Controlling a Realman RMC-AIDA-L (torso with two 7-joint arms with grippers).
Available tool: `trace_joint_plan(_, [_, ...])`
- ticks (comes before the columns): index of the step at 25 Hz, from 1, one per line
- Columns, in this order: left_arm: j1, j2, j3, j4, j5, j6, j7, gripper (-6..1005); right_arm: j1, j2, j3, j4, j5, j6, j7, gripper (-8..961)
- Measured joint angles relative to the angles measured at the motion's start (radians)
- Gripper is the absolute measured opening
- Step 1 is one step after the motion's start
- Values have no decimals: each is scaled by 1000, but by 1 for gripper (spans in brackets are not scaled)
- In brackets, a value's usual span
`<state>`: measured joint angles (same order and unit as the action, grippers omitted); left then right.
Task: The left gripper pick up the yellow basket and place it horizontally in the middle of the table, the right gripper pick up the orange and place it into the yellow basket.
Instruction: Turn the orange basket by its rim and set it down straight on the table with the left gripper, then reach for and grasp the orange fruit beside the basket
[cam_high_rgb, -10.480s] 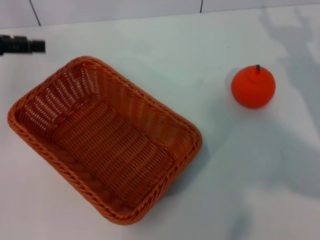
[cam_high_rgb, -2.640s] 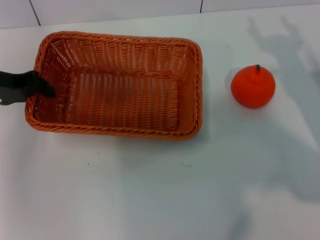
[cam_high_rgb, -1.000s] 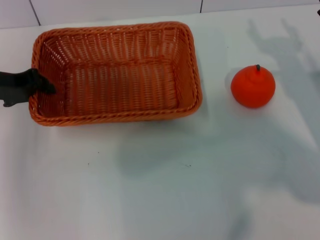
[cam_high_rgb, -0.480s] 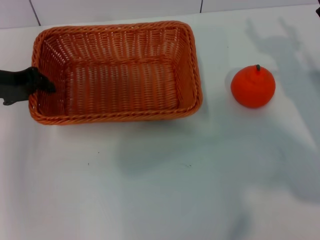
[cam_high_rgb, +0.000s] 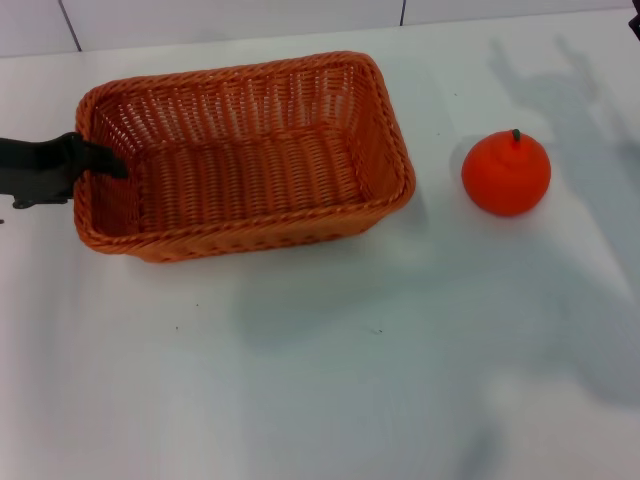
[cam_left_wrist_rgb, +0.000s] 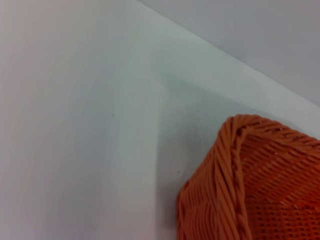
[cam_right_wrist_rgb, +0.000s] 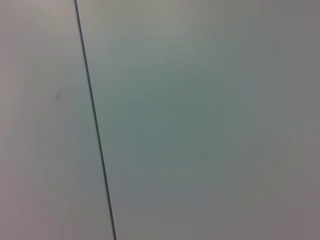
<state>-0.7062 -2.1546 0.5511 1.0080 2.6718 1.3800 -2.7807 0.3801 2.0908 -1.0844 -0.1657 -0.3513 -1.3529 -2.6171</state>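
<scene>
One tool, our left tool (cam_high_rgb: 88, 160), is closed on the left rim of the yellow basket (cam_high_rgb: 245, 155); the basket rests on the surface (cam_high_rgb: 320, 380). We see the orange (cam_high_rgb: 506, 173) sitting to its right, apart; our right tool is barely in sight.

My left pincer (cam_high_rgb: 85, 160), as seen from my head camera: matte black throughout, a blocky body that narrows into a slim, tapered finger with a rounded tip. Its outline is irregular, with a small notch and a short protruding tab along the lower edge. The surface looks uniformly dark, and I can make out no labels, screws or cables on it. Neither wrist camera shows any part of my body. Only a sliver of my right arm shows, at the head view's top right edge.
</scene>
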Motion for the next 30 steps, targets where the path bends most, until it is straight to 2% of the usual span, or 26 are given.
trace_joint_plan(6, [5, -3, 0, 0, -23, -16, 23, 377, -4, 0, 0, 0, 0, 0, 0, 941])
trace_joint_plan(11, [28, -4, -4, 43, -106, -34, 86, 604, -4, 0, 0, 0, 0, -1, 0, 941])
trace_joint_plan(15, [65, 1, 0, 125, -147, -71, 103, 837, -2, 0, -2, 0, 0, -3, 0, 940])
trace_joint_plan(19, [94, 7, 14, 198, -141, -134, 117, 911, 4, 0, -11, 0, 0, -3, 0, 940])
trace_joint_plan(23, [133, 13, 33, 235, -158, -265, 150, 909, 11, 0, -25, -1, 0, -3, 4, 940])
trace_joint_plan(26, [192, -8, 37, 265, -307, -403, 276, 908, 8, -1, -56, -5, 0, -5, 6, 940])
trace_joint_plan(28, [240, -18, 63, 263, -465, -487, 395, 907, 3, 1, -74, -4, 0, -5, 2, 940])
trace_joint_plan(30, [289, -16, 101, 234, -680, -558, 543, 906, -4, 2, -84, 0, 0, -3, 1, 939])
